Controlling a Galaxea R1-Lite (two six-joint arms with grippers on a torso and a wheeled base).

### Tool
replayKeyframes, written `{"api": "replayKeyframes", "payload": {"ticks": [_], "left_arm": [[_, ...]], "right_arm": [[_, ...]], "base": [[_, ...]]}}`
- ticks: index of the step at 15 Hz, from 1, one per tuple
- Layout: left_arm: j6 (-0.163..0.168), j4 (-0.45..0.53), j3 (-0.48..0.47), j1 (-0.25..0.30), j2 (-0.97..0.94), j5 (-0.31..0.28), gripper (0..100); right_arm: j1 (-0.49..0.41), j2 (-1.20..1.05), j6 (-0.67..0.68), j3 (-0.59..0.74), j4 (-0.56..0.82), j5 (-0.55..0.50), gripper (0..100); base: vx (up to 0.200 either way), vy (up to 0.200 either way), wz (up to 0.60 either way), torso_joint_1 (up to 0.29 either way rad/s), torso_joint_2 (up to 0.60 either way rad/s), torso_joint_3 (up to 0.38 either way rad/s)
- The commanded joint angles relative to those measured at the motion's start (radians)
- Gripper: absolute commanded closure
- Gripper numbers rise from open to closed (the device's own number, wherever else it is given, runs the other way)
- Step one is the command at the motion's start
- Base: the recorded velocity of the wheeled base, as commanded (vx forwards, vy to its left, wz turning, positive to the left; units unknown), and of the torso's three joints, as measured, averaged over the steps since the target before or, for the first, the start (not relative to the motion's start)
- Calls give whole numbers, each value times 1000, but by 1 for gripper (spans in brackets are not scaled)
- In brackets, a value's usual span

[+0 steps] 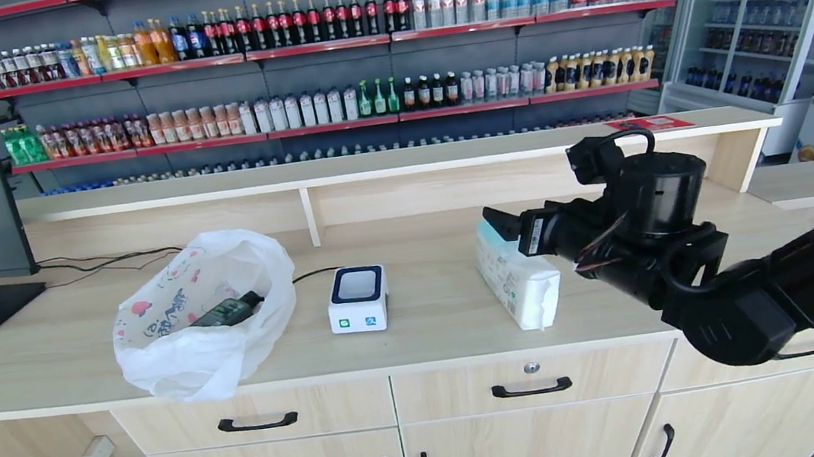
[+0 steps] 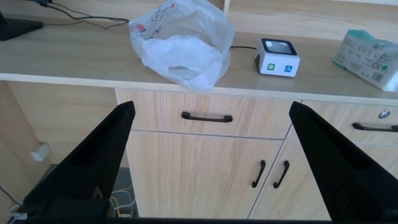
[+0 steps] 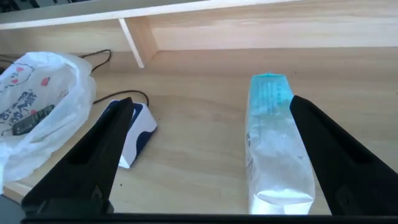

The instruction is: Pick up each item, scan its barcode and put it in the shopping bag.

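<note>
Your right gripper (image 3: 211, 102) gaped wide at tissue pack (image 1: 518, 277), scanner's (image 1: 358, 299) 3 o'clock; left gripper (image 2: 212, 107) wide too, both empty.

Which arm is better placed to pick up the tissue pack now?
Right. The right gripper hovers open just by the tissue pack; the left gripper is low before the drawers, far from it.
</note>
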Motion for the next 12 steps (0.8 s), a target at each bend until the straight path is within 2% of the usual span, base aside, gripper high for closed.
{"api": "replayKeyframes", "payload": {"ticks": [1, 5, 8, 12], "left_arm": [[-1, -1, 0, 0, 0, 0, 0], [1, 1, 0, 0, 0, 0, 0], [-1, 2, 0, 0, 0, 0, 0], [-1, -1, 0, 0, 0, 0, 0]], "right_arm": [[-13, -51, 0, -93, 123, 7, 0], [-53, -15, 0, -192, 335, 68, 0], [-93, 23, -7, -246, 404, 134, 0], [-111, 63, -10, -329, 566, 134, 0]], "base": [[0, 0, 0, 0, 0, 0], [0, 0, 0, 0, 0, 0], [0, 0, 0, 0, 0, 0], [0, 0, 0, 0, 0, 0]]}}
